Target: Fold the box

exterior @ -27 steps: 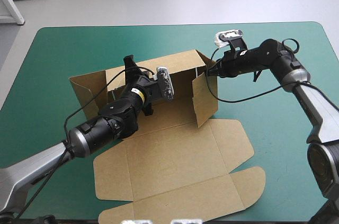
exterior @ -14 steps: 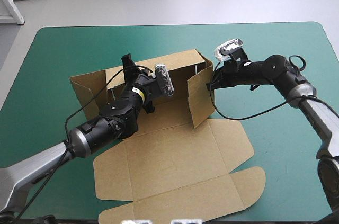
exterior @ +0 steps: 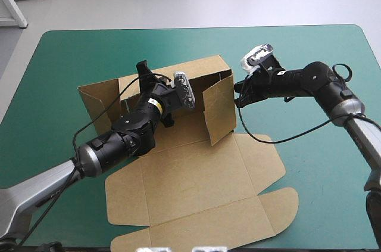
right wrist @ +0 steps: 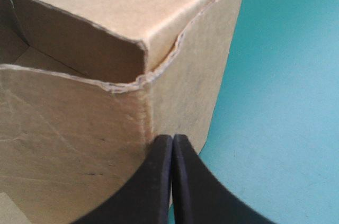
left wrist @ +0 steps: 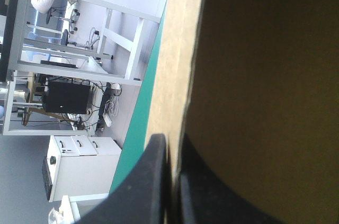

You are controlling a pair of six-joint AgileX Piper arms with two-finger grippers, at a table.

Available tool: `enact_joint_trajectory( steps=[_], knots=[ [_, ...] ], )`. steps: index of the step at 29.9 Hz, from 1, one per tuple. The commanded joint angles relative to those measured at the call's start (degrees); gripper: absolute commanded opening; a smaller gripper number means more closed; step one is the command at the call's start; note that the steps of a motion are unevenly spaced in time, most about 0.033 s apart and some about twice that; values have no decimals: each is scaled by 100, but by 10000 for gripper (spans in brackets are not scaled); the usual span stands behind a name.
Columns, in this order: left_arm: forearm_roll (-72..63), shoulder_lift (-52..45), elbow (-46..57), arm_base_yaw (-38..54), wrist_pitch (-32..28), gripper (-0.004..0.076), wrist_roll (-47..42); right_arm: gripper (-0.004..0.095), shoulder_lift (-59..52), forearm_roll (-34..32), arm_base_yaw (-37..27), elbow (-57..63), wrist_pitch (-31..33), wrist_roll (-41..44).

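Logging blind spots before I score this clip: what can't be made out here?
- Left wrist view: the box wall fills the right part of the picture ahead of the left gripper, hiding the rest of the box.
- High view: the left arm covers much of the box floor.
- Right wrist view: the right gripper tip overlaps the side flap; contact cannot be told.

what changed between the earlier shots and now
The right gripper turned and moved slightly to the front, pushing the right end flap of the box further inward across the open end. The left gripper stayed shut on the back wall, and the lid panel stayed flat on the teal-green table.
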Motion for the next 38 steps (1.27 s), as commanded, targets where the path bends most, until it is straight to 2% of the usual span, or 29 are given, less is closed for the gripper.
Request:
enact_joint_trajectory(
  steps=[1, 4, 9, 12, 25, 38],
  knots=[
    [21, -182, -127, 12, -2, -8, -227, 51, -292, 186, -35, -155, -12, -73],
    [21, -182, -127, 12, -2, -9, -227, 190, -292, 186, -35, -155, 129, -73],
    [21, -182, -127, 12, 8, -9, -227, 545, -292, 329, -35, -155, 155, -11],
    [21, -182, -127, 12, 19, -9, -227, 654, -292, 364, -35, -155, 223, -11],
    [31, -182, -127, 12, 90, -9, -227, 656, -65, 609, 105, -155, 44, -386],
    [54, -182, -127, 12, 103, -9, -253, 648, 87, 487, 546, -155, -890, -418]
  ],
)
